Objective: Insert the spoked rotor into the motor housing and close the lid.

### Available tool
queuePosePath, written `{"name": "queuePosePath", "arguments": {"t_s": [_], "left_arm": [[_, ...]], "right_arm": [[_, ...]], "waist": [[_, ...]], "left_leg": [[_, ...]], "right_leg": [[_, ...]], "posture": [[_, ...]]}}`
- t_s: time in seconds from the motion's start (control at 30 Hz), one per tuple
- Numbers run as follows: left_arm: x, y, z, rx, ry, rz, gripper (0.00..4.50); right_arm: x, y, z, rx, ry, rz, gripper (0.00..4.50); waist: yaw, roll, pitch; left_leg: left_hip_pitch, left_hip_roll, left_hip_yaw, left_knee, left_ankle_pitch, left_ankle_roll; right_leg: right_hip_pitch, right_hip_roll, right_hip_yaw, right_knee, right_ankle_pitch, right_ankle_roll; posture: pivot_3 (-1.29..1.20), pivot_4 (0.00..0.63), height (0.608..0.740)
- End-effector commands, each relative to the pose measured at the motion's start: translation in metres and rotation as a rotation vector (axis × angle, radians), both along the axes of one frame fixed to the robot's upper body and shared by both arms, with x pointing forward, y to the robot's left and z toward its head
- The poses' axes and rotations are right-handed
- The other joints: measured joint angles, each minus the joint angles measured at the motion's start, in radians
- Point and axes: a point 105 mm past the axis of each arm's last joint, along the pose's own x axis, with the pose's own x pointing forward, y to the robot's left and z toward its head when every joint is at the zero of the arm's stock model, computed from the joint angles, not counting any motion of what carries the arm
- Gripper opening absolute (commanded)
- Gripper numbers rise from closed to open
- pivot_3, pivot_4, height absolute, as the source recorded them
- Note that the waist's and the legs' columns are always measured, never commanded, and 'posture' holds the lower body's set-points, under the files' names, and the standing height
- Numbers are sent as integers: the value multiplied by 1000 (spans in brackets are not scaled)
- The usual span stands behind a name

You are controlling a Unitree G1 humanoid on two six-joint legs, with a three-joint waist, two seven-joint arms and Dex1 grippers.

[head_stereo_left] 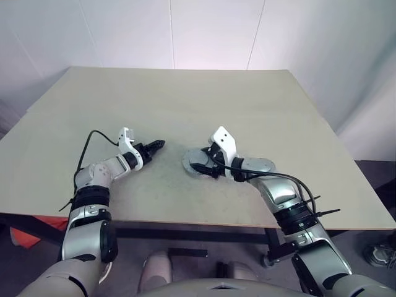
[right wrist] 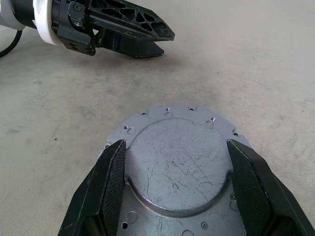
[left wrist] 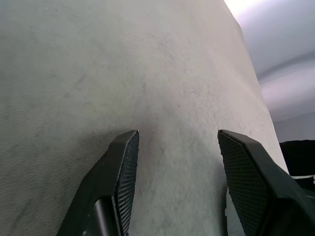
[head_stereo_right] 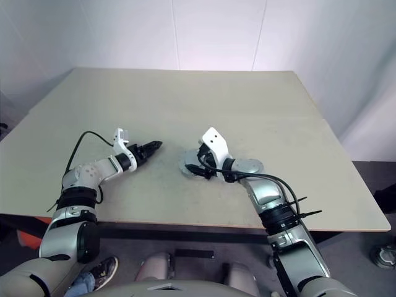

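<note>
A round grey metal disc [right wrist: 177, 167] with a raised smooth centre and small holes around its flange lies flat on the table [head_stereo_left: 185, 105]. My right gripper [right wrist: 175, 142] is closed on the disc, its fingers low on either side of the raised centre. I cannot tell whether the disc is the motor housing or the lid. The spoked rotor is out of view. My left gripper [head_stereo_left: 158, 145] is open and empty, low over bare table a short way left of the disc.
The table's near edge [head_stereo_left: 185, 223] runs just below both forearms. A black cable [head_stereo_left: 93, 139] loops up from the left forearm, and another [head_stereo_left: 291, 182] arcs over the right one. White walls stand behind the table.
</note>
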Motion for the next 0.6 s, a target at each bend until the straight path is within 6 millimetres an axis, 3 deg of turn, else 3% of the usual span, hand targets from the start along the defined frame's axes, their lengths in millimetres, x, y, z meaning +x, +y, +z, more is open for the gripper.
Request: {"name": "queuePosePath", "arguments": {"t_s": [0.03, 0.47, 0.6], "left_arm": [[0, -5, 4, 5, -19, -21, 2727], [0, -5, 6, 5, -24, -22, 2727], [-2, -21, 16, -48, -46, -73, 2727]], "right_arm": [[5, -11, -2, -18, 4, -28, 3097], [5, -14, -13, -64, 6, -9, 3097], [4, -13, -14, -67, 7, -9, 3097]], "waist": [[0, 0, 0], [0, 0, 0], [0, 0, 0]], "left_leg": [[0, 0, 0, 0, 0, 0], [3, 0, 0, 1, -1, 2], [3, 0, 0, 1, -1, 2]], "right_leg": [[0, 0, 0, 0, 0, 0], [4, 0, 0, 0, 0, 0], [4, 0, 0, 0, 0, 0]], "posture": [[0, 0, 740], [0, 0, 740], [0, 0, 740]]}}
